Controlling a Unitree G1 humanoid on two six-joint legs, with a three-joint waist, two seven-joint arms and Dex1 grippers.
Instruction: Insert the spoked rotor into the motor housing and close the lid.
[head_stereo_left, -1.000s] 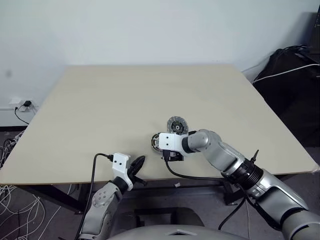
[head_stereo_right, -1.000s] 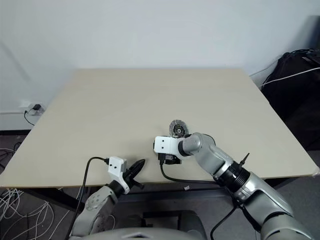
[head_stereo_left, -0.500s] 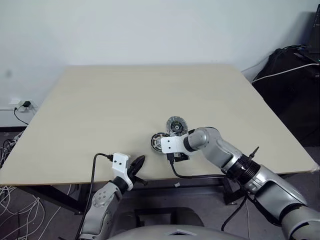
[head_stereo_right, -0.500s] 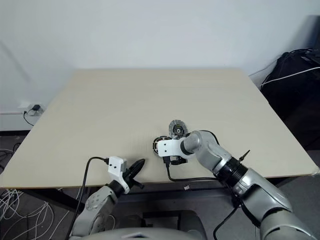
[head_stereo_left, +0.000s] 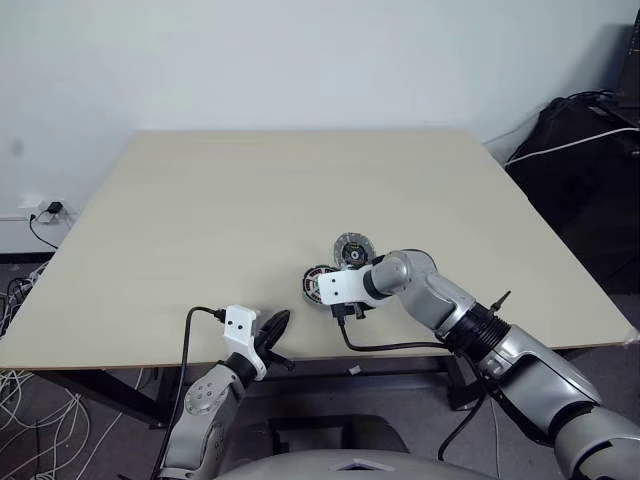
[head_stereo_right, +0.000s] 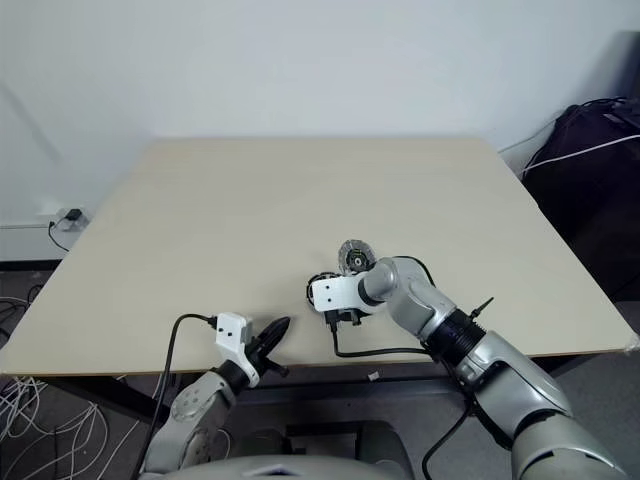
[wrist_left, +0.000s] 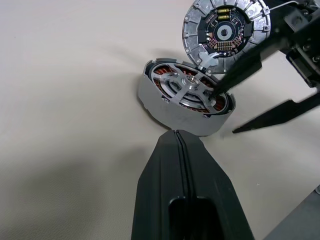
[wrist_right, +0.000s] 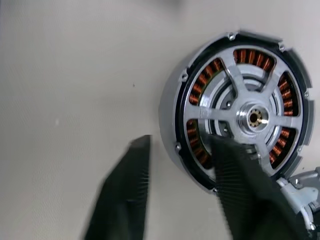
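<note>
The motor housing (wrist_right: 170, 115) lies near the table's front edge, with copper windings showing inside it. The spoked rotor (wrist_right: 252, 117) sits inside the housing, its silver hub facing up. The ribbed silver lid (head_stereo_left: 351, 249) sits tilted on the table just behind the housing, touching its far side. My right gripper (wrist_right: 178, 140) points down over the housing's near rim and is open. One finger (wrist_right: 240, 180) rests over the rotor's spokes and the other finger (wrist_right: 125, 200) hangs outside the wall. My left gripper (head_stereo_left: 275, 325) hovers at the front edge, shut and empty.
The beige table (head_stereo_left: 250, 200) stretches wide behind and to both sides of the parts. A black cable (head_stereo_left: 400, 347) loops from my right wrist over the front edge. Dark bags (head_stereo_left: 590, 150) stand off the table at the far right.
My right wrist has rolled and shifted slightly, so more of the housing shows beside it. The housing, lid and left gripper have stayed put.
</note>
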